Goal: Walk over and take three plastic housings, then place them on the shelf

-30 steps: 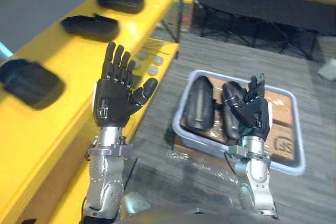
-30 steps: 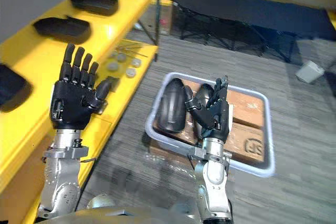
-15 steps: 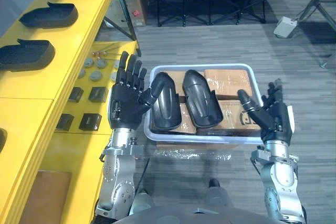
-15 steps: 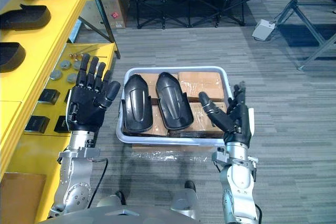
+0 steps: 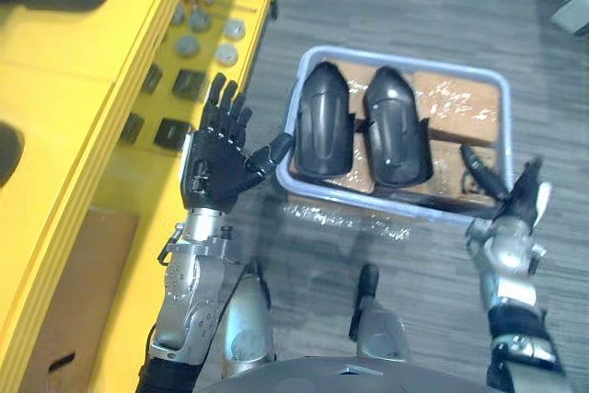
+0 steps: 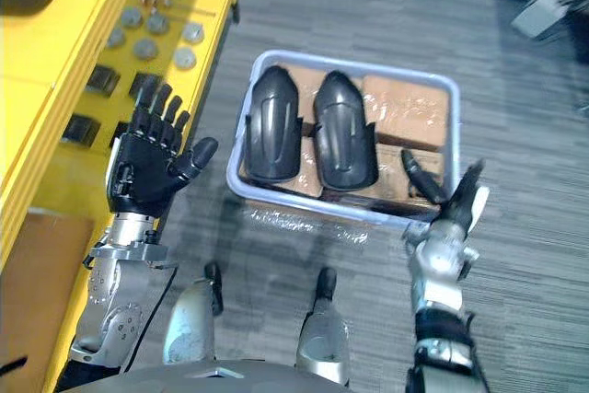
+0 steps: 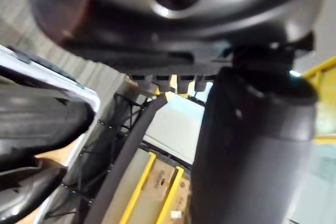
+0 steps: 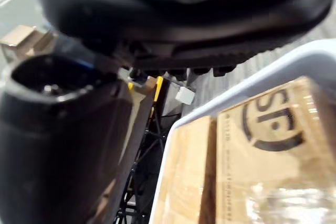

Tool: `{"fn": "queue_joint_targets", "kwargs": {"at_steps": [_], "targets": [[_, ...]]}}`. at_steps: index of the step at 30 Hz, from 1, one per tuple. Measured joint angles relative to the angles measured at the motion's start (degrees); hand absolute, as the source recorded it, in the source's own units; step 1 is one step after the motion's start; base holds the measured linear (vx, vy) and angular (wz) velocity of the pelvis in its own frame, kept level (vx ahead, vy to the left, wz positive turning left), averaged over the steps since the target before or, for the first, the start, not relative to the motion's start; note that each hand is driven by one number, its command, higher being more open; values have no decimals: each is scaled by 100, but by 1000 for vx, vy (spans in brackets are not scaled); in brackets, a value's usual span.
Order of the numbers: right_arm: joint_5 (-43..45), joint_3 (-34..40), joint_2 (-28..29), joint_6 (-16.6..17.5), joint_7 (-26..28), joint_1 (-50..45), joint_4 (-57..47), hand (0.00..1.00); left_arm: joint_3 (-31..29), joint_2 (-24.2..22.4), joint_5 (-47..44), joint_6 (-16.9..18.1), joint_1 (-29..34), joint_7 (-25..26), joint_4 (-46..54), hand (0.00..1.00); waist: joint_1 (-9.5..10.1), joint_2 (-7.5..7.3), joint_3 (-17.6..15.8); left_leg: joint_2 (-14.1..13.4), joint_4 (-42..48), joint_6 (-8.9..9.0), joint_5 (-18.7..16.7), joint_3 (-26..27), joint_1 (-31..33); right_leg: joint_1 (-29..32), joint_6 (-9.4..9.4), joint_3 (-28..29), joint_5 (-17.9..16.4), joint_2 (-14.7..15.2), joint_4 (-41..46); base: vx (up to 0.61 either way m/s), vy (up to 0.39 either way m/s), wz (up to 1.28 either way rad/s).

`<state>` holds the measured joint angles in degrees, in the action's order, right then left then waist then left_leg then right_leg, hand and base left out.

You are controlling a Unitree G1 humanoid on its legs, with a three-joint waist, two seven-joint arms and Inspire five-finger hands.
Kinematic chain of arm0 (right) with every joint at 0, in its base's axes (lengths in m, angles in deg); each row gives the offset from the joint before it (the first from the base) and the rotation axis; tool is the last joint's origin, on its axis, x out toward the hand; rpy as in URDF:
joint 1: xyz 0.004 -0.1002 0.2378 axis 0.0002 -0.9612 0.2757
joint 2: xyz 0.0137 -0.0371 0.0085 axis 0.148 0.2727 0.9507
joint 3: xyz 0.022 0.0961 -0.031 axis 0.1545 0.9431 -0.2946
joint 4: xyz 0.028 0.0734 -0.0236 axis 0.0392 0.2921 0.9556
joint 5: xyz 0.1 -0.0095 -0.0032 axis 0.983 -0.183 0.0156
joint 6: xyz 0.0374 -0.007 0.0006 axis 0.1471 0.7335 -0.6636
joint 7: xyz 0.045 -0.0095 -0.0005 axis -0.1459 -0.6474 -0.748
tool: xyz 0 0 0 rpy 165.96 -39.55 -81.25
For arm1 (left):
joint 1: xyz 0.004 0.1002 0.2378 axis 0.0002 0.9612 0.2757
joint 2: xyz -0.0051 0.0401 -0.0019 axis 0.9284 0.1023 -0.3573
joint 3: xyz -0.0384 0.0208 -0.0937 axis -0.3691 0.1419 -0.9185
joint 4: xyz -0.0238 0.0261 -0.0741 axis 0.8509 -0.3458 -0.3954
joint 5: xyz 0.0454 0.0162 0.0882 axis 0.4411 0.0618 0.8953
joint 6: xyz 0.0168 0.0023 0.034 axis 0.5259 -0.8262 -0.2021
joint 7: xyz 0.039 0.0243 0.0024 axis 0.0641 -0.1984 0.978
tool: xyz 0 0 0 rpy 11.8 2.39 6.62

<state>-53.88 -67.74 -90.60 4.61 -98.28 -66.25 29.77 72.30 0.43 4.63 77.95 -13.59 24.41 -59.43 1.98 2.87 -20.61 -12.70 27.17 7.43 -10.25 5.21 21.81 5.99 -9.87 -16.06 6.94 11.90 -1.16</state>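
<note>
Pickup step: left hand [image 5: 213, 170] at nine o'clock of the bin [image 5: 504, 108], right hand [image 5: 517, 213] at five, fingers [image 5: 228, 115] released, empty; next, reach down for a housing [image 5: 322, 131].

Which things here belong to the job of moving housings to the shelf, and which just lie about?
For the job: left housing, right housing, the tray holding them, yellow shelf.
Lying about: round discs, small black blocks, cardboard boxes under the housings.
</note>
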Motion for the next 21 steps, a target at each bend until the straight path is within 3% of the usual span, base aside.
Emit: {"fn": "queue_joint_targets", "kwargs": {"at_steps": [5, 9, 15, 21], "targets": [[2, -97, -649, -8, 2, 816, 936, 100, 73, 340, -13, -8, -187, -101, -2, 100, 166, -85, -197, 14, 271, -29, -10, -188, 332, 97, 4, -132, 35, -22, 25, -51, 21, 14], [-5, -421, -912, -30, 16, 1321, 1573, 100, 72, 428, -13, -7, -417, -117, -90, 100, 272, -61, -436, 28, 395, -65, -32, -302, 399, 111, 3, -196, 38, -20, 147, -33, 27, 7], [-226, -1026, -1401, -544, 237, 2189, 2422, 100, 115, 478, -40, -11, -635, -117, -600, 100, 438, 49, -569, 46, 567, -98, -29, -417, 677, 305, 6, -267, 34, -11, 291, -58, 30, 6], [-523, -1740, -2019, -699, 502, 2999, 3153, 100, 251, 495, -151, -9, -642, -54, -757, 100, 583, 221, -692, 108, 557, -144, 74, -544, 918, 473, 6, -393, 32, 6, 359, -67, 14, 9]]}}
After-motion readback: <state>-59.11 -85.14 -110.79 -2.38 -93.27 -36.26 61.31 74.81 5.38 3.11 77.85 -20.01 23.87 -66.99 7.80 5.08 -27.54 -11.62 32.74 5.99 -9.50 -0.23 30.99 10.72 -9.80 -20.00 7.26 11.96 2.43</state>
